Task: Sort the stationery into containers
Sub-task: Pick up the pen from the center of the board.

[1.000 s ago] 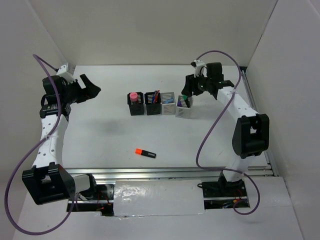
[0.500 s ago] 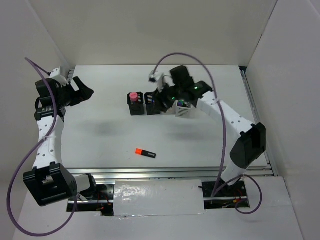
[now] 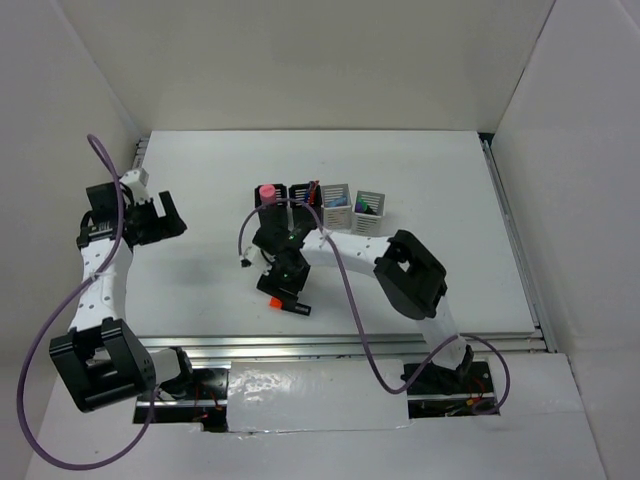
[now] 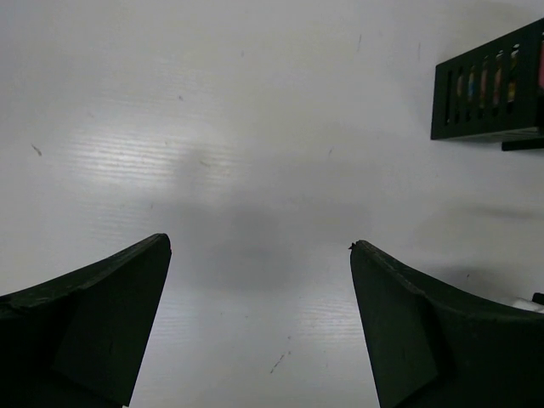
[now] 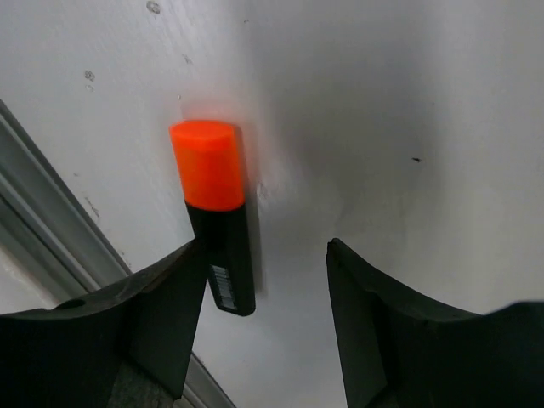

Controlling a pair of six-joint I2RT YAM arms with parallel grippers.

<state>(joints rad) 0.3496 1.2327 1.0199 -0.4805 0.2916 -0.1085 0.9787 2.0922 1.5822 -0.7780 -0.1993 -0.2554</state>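
Observation:
An orange-capped black highlighter [image 5: 219, 223] lies flat on the white table near its front edge, partly covered in the top view [image 3: 299, 308]. My right gripper [image 5: 265, 246] hangs just over it, open, with the highlighter beside the inner face of its left finger and nothing held. In the top view this gripper [image 3: 285, 286] is reached across to the table's left-centre. Four containers stand in a row at the back: a black cup with a pink marker [image 3: 268, 200], a black cup [image 3: 303, 196], and two grey cups [image 3: 336, 197] [image 3: 369, 205] with pens. My left gripper [image 4: 259, 244] is open over bare table at the left [image 3: 165, 215].
A metal rail [image 3: 330, 346] runs along the table's front edge, close to the highlighter and visible in the right wrist view [image 5: 51, 174]. White walls close in the table on three sides. One black cup [image 4: 489, 85] shows at the upper right of the left wrist view.
My right arm swung from the rightmost grey cup down and left to the orange highlighter, and its jaws widened. The left arm shifted slightly nearer and stayed open.

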